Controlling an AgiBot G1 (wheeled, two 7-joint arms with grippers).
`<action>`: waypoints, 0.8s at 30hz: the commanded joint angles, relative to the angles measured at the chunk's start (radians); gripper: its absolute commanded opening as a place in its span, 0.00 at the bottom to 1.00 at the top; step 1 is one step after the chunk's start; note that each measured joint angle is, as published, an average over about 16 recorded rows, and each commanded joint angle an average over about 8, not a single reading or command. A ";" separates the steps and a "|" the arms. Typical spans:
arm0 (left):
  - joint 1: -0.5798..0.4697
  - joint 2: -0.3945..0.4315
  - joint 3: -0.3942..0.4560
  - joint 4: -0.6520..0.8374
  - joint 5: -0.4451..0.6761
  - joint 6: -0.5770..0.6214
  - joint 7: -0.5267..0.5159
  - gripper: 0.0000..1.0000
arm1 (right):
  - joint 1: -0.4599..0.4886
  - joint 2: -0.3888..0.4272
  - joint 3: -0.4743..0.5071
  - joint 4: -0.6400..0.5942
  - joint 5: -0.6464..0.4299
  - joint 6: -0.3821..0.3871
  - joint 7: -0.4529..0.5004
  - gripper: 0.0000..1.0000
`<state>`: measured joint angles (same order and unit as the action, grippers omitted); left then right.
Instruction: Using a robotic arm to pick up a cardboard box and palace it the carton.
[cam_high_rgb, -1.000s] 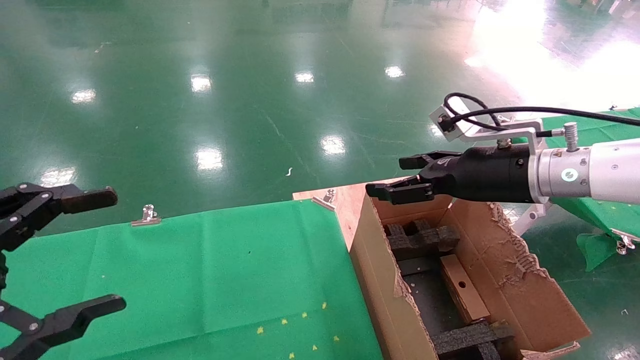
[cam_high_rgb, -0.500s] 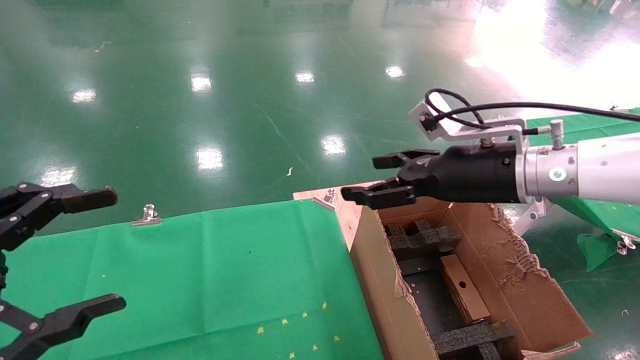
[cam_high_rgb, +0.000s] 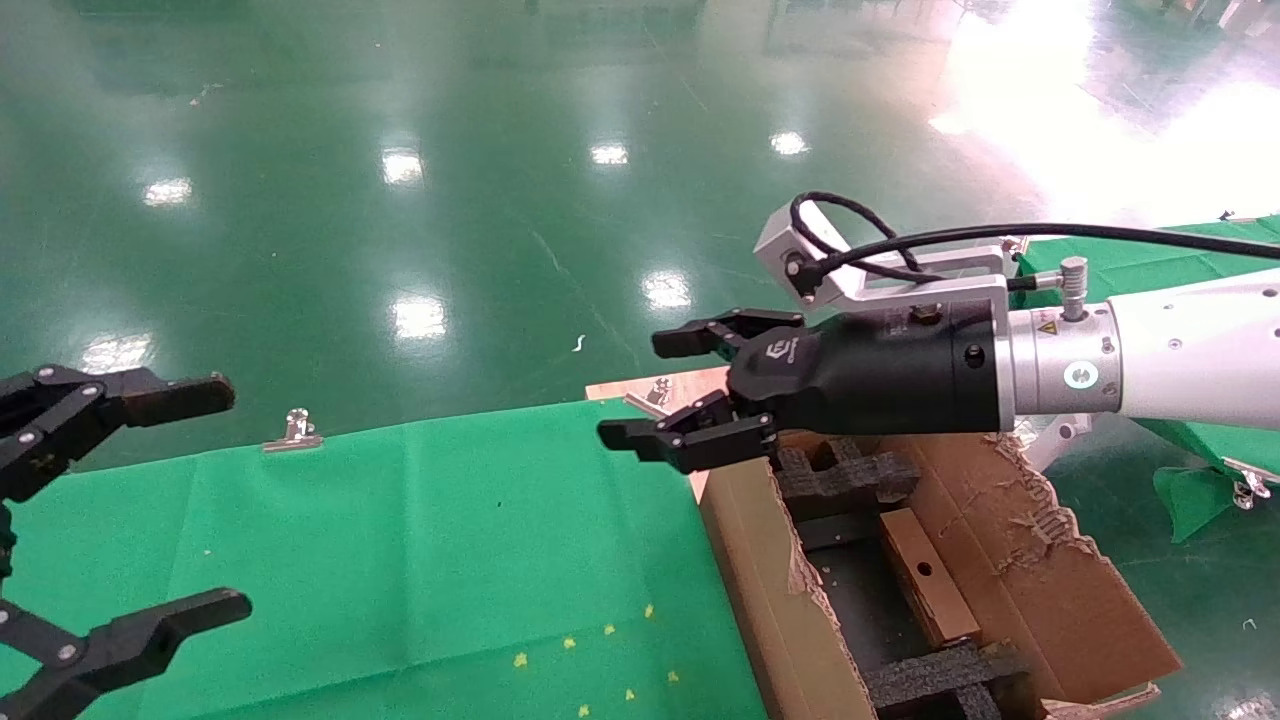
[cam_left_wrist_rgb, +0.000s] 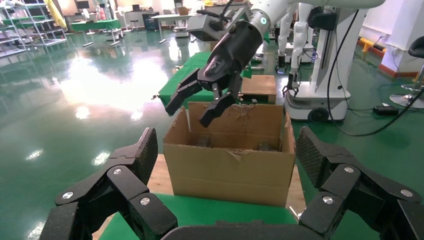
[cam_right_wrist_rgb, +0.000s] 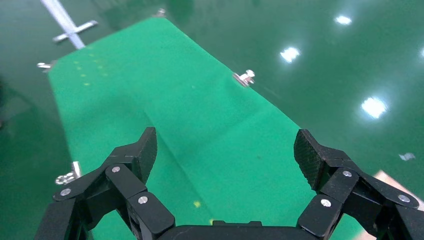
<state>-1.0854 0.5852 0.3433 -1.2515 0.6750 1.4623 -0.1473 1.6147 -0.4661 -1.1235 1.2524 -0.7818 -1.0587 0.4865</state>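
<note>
- My left gripper (cam_high_rgb: 150, 500) is parked at the near left over the green cloth (cam_high_rgb: 420, 560), fingers spread wide, holding nothing.
- Cloth ahead of it lies open right up to the carton (cam_high_rgb: 760, 590) wall.
- Carton: 2 black foam inserts (cam_high_rgb: 845, 475); the cardboard box (cam_high_rgb: 925, 575) lies flat between them.
- Right gripper (cam_high_rgb: 665, 395), spread and empty, has moved leftward since 1 s ago, now past the carton's far corner, over the cloth's edge.
</note>
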 joint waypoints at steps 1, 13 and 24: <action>0.000 0.000 0.000 0.000 0.000 0.000 0.000 1.00 | -0.030 -0.008 0.047 0.002 0.003 -0.024 -0.016 1.00; 0.000 0.000 0.000 0.000 0.000 0.000 0.000 1.00 | -0.208 -0.056 0.324 0.012 0.020 -0.168 -0.115 1.00; 0.000 0.000 0.000 0.000 0.000 0.000 0.000 1.00 | -0.371 -0.100 0.580 0.022 0.035 -0.300 -0.205 1.00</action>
<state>-1.0854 0.5851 0.3435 -1.2515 0.6749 1.4623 -0.1472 1.2433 -0.5659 -0.5433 1.2743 -0.7466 -1.3591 0.2810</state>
